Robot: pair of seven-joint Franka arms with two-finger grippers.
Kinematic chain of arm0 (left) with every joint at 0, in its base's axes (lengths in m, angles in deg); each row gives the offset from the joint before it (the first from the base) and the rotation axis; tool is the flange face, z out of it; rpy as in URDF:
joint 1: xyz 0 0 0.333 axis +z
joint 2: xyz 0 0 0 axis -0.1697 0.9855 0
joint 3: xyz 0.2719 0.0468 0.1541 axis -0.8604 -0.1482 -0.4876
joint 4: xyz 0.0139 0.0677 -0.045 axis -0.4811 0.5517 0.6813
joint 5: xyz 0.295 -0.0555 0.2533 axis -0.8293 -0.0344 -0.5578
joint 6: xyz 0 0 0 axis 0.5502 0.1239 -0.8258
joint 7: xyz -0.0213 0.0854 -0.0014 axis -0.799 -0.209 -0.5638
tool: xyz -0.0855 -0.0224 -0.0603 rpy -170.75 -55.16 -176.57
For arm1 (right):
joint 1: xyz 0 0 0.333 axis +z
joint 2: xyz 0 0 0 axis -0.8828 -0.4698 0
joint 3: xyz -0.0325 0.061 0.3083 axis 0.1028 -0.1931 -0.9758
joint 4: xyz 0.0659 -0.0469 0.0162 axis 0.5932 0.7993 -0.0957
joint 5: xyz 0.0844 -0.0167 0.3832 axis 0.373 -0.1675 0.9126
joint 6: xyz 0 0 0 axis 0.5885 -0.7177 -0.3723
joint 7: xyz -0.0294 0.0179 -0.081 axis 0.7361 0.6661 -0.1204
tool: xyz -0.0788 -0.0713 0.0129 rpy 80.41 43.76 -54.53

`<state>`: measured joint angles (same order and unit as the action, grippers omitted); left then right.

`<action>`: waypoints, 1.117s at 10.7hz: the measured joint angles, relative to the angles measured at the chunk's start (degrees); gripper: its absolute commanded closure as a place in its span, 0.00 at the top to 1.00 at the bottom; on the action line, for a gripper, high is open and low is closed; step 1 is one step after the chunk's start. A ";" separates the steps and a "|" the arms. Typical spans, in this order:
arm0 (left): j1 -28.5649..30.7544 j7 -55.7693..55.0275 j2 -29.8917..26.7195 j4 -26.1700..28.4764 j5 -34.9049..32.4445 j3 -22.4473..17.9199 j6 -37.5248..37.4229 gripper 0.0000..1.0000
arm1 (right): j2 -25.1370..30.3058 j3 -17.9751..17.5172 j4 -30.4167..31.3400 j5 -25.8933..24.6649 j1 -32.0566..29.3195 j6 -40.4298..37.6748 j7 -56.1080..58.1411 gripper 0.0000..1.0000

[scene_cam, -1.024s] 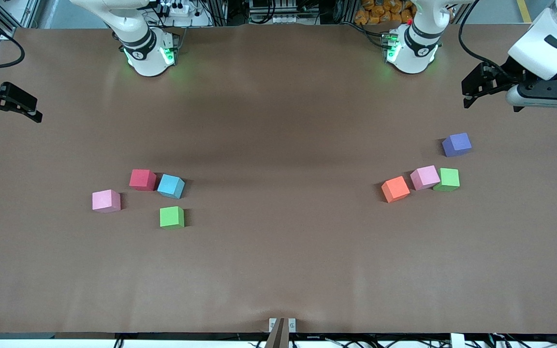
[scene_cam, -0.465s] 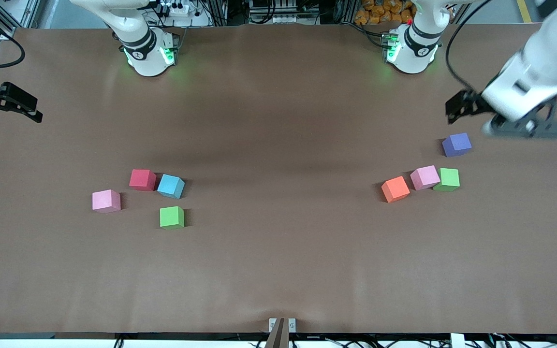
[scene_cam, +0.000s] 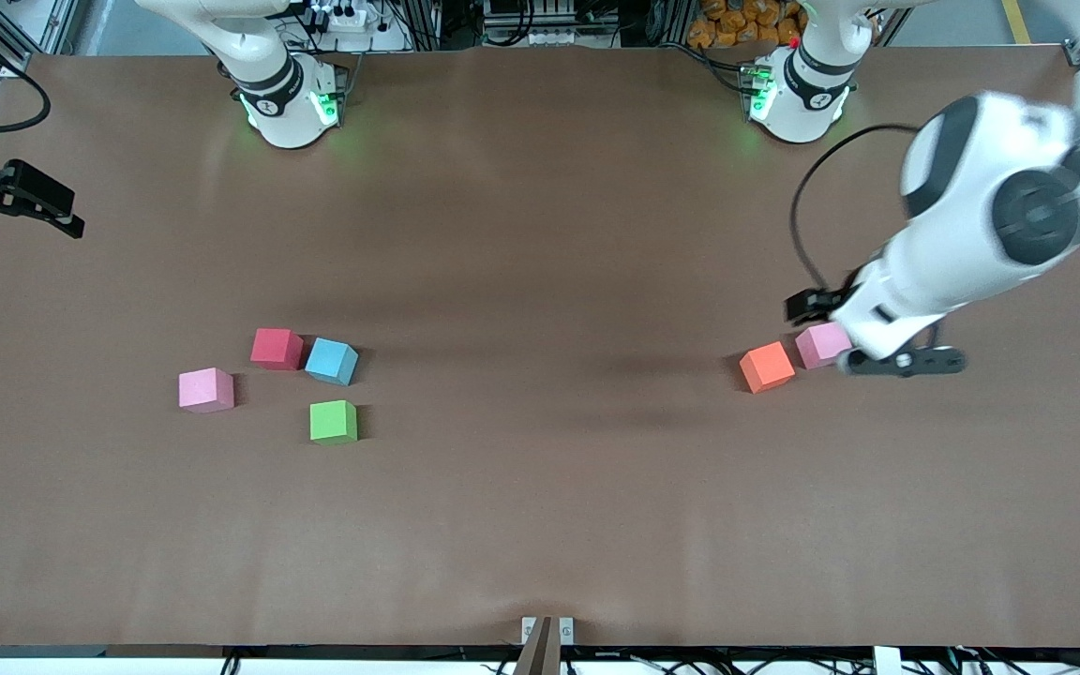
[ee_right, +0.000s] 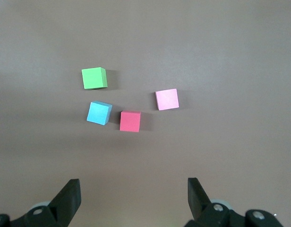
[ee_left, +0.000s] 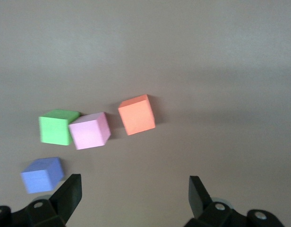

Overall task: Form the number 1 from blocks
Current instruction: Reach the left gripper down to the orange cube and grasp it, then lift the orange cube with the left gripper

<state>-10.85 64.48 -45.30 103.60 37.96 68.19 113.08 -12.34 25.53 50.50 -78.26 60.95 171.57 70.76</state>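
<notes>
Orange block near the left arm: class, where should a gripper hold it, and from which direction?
Come straight down on the orange block and pinch two opposite flat side faces. It sits turned on the table, so rotate the left gripper to match; the pink block is close beside it.

Left arm [scene_cam: 981, 225] motion-blurred in front view, covering green block [ee_left: 55, 126] and purple block [ee_left: 41, 174]; both visible only from left wrist. Pink block [scene_cam: 821, 343] partly covered at one edge. Left gripper [ee_left: 131, 191] fingers cut off by frame edge. Right gripper [scene_cam: 10, 202] cropped at front view's edge.
</notes>
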 measured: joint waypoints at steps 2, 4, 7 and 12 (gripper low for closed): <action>-1.17 -4.03 3.39 2.86 -2.50 -0.01 5.30 1.00 | -0.03 0.00 -0.01 0.00 0.01 -0.01 0.00 1.00; -1.43 -7.42 7.40 4.52 -4.76 -0.02 10.47 1.00 | -0.07 0.00 -0.01 0.00 0.05 -0.02 0.00 1.00; -0.87 -10.98 9.64 8.96 -5.74 -0.43 19.33 1.00 | -0.13 -0.02 -0.01 -0.01 0.09 -0.03 0.00 1.00; -0.13 -15.11 11.77 15.61 -9.65 -0.89 27.22 1.00 | -0.23 -0.02 -0.01 -0.01 0.17 -0.04 0.00 1.00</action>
<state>-10.98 49.37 -33.53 119.21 28.30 67.29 140.30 -12.57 25.51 50.49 -78.27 61.12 171.53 70.76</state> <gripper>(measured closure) 0.000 0.000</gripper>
